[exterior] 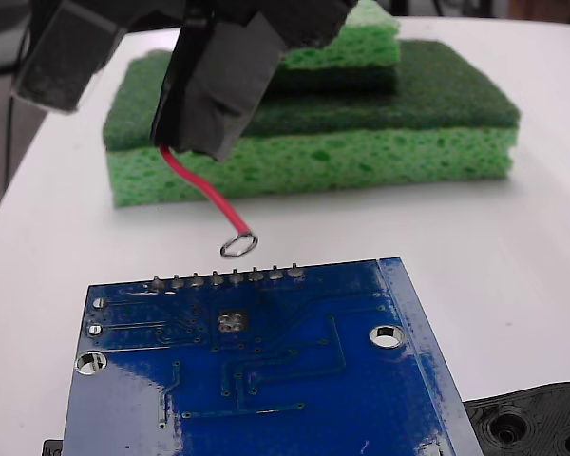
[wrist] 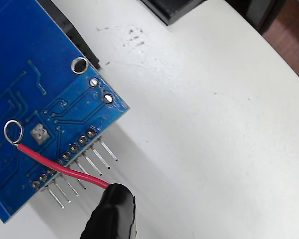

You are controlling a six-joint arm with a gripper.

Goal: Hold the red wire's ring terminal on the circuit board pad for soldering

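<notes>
The end effector (exterior: 204,104), wrapped in dark tape, is clenching the red wire (exterior: 201,188), which is running down and right in the fixed view to the ring terminal (exterior: 238,246). The ring is hanging in the air just above the header pins at the far edge of the circuit board (exterior: 266,380), not touching it. The square grey pad (exterior: 232,322) is lying beyond the pin row, nearer the camera and lower; in the wrist view the ring (wrist: 13,132) is showing just left of that pad (wrist: 39,133). Green sponges (exterior: 361,142) are sitting behind on the table (exterior: 513,256).
</notes>
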